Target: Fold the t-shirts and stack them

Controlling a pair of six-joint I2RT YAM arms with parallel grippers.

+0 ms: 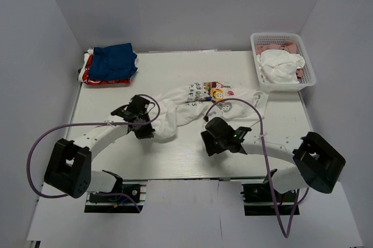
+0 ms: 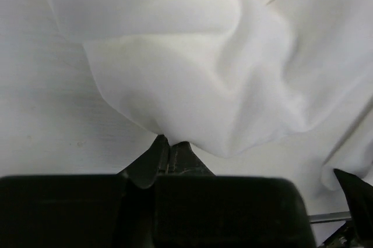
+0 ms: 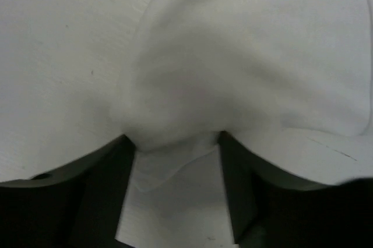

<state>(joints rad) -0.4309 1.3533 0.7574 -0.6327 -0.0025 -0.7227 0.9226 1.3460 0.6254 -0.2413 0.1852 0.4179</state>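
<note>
Crumpled white cartoon-print cloth t-shirt (image 1: pixel 186 108) mid white surface (image 1: pixel 175 163). 8 o'clock edge clamped in closed left hand (image 2: pixel 168 150); right hand (image 3: pixel 175 166) jaws apart, straddling 6 o'clock bunch. Two-point hold likely for spreading flat.

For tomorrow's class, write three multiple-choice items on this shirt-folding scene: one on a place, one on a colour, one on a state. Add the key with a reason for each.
1. Where on the table does the folded blue t-shirt lie?
A. near right corner
B. far left corner
C. middle

2. What colour is the printed t-shirt in the middle?
A. white
B. green
C. black

3. How does the left gripper stand?
A. wide open above bare table
B. shut on nothing
C. shut on the printed t-shirt's edge

Key:
1 B: the top view shows it at the far left corner.
2 A: the cloth around the cartoon print is white.
3 C: the left wrist view shows the fingers together, pinching white cloth.
</note>
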